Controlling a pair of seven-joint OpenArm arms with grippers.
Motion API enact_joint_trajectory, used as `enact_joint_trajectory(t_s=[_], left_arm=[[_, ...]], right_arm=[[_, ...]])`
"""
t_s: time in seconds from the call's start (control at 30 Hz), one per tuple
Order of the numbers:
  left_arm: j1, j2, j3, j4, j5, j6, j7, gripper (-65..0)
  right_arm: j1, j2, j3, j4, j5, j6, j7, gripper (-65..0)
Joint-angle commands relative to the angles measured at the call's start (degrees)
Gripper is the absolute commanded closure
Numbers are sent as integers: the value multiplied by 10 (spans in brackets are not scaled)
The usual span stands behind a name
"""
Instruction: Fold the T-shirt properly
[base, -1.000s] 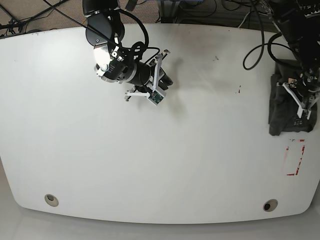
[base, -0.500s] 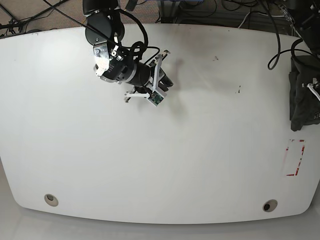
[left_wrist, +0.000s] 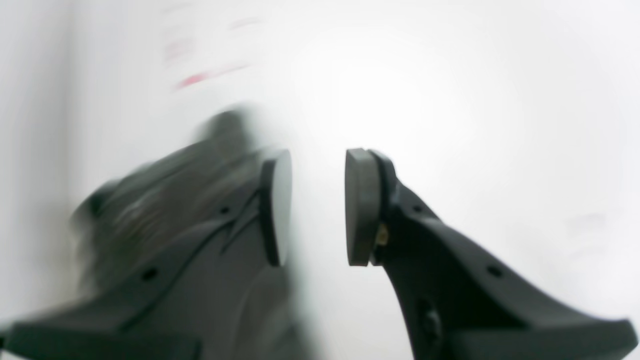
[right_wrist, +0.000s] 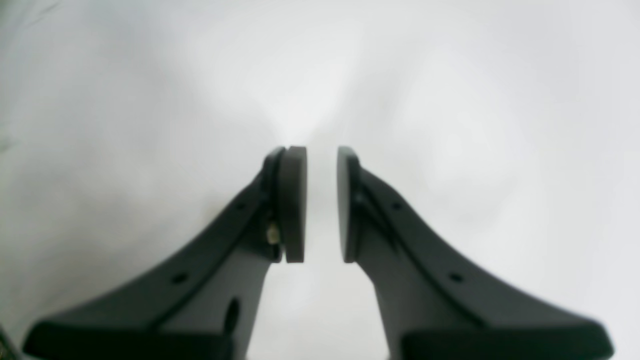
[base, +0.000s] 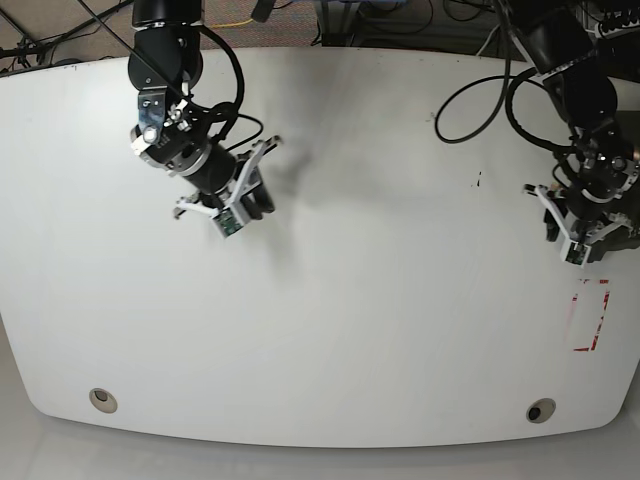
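Left wrist view: left gripper (left_wrist: 312, 205) jaws apart, nothing between the pads. The dark, motion-blurred mass just beside one finger looks like the T-shirt (left_wrist: 140, 190), folded into a flat bundle at the right table (base: 400, 300) edge near the red tape mark (base: 590, 315); the base view barely shows it. Right gripper (right_wrist: 320, 205) has a narrow gap, empty, well apart over bare table. My read: the shirt is already folded and put aside, so leave it there and draw the arms back.

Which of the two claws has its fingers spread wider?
The left gripper, on the overhead picture's right: its pads stand farther apart than the right gripper's.
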Motion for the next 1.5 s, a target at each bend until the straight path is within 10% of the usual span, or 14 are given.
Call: enact_joint_trajectory(t_s=[0.0,0.2,0.37,0.57,1.1,1.47], left_arm=[[14,29,25,40,-9,64,-100,-158],[107,82,127,48,-8,210,-315,-160],[168,83,192,55,-9,265,-331,-160],[276,87,207,112,-11,267,-331,-153],[622,99,211,188,-16,268,-332,-151],[660,79,176,70,-82,267,-332,-151]], right_arm=[[9,4,41,6,5,-3,43,-106],[3,26,92,-19,-83,-4,171,-106],[-23,24,144,-66,-127,-4,297,-105],[-94,24,197,-87,-113,-5,390,-103],[-393,-39,272,8,-10,0,396,-101],[-547,-94,242,-73,-16,-2,421,-101]])
